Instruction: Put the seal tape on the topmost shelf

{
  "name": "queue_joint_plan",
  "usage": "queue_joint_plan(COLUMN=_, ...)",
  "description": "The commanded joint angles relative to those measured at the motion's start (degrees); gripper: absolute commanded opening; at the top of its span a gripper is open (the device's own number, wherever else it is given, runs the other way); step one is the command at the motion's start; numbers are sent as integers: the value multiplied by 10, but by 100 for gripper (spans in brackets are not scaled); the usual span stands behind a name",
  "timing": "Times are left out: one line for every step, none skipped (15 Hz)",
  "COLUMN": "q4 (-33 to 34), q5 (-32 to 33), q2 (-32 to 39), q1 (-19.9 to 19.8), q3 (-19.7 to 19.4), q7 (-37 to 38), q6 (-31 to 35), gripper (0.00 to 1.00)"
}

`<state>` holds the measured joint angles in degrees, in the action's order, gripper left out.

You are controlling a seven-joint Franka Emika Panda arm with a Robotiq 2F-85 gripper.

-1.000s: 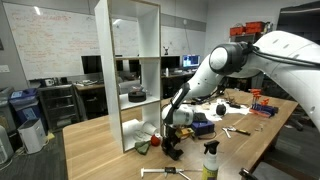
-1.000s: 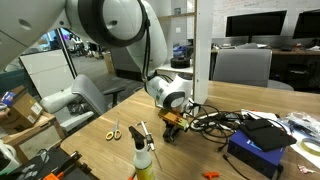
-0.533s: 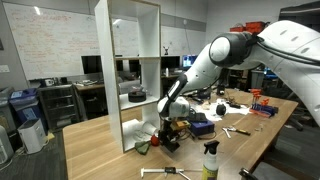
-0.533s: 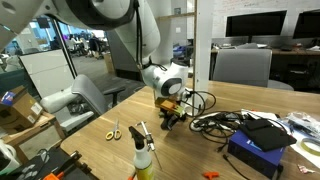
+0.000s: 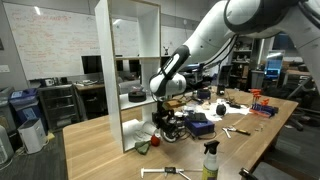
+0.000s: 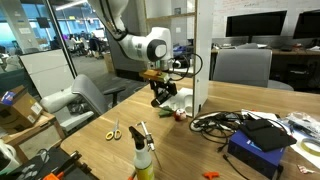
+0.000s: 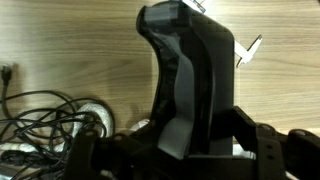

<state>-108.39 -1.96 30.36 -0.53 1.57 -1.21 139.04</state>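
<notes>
My gripper (image 5: 164, 117) is shut on the seal tape (image 5: 166, 124), a long black body with a curved-in side, and holds it above the wooden table in front of the white shelf unit. Both show in an exterior view, the gripper (image 6: 160, 93) with the tape (image 6: 162, 98) under it. In the wrist view the tape (image 7: 190, 60) stands dark and upright between my gripper's (image 7: 186, 135) jaws, over bare wood. The topmost shelf (image 5: 135, 5) is the highest white board, well above the gripper.
A dark bowl (image 5: 136, 95) sits on a middle board. A green-and-red item (image 5: 143, 146) lies by the shelf foot. A spray bottle (image 6: 143, 155), scissors (image 6: 113, 131), tangled cables (image 6: 215, 122) and a blue box (image 6: 255, 150) are on the table.
My gripper has risen from the table top with the tape in it and shifted toward the shelf's open side. The arm has swung upward.
</notes>
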Motion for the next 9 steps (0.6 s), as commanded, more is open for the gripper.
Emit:
queue_joint_plan(q4=-64, q5=64, q2=-121, q1=53, q3=-36, q7=89, q6=-36, gripper=40)
queue_joint_plan(q4=-71, q5=91, q2=-145, q1=67, q3=-43, q7=118, q6=-44, gripper=40)
queue_joint_plan(q4=-74, q5=117, q2=-168, q1=77, q3=-46, q7=143, q6=-57, gripper=40)
queue_joint_plan(q4=-74, q5=146, q2=-189, q1=87, q3=-48, q7=171, q6=-73, gripper=40)
queue_joint_plan(q4=-74, q5=175, q2=-213, q1=95, q3=-45, q7=198, q6=-93, gripper=40)
queue_joint_plan(q4=-67, q5=203, q2=-231, q1=101, q3=-42, q7=227, q6=-116, gripper=40)
queue_joint_plan(q4=-60, q5=224, q2=-251, q1=104, q3=-33, q7=244, q6=-143, gripper=40)
queue_joint_plan(q4=-50, q5=247, q2=-267, q1=108, q3=-25, q7=263, q6=-169, gripper=40)
queue_joint_plan(q4=-38, q5=267, q2=-282, q1=111, q3=-15, q7=278, q6=-196, gripper=40)
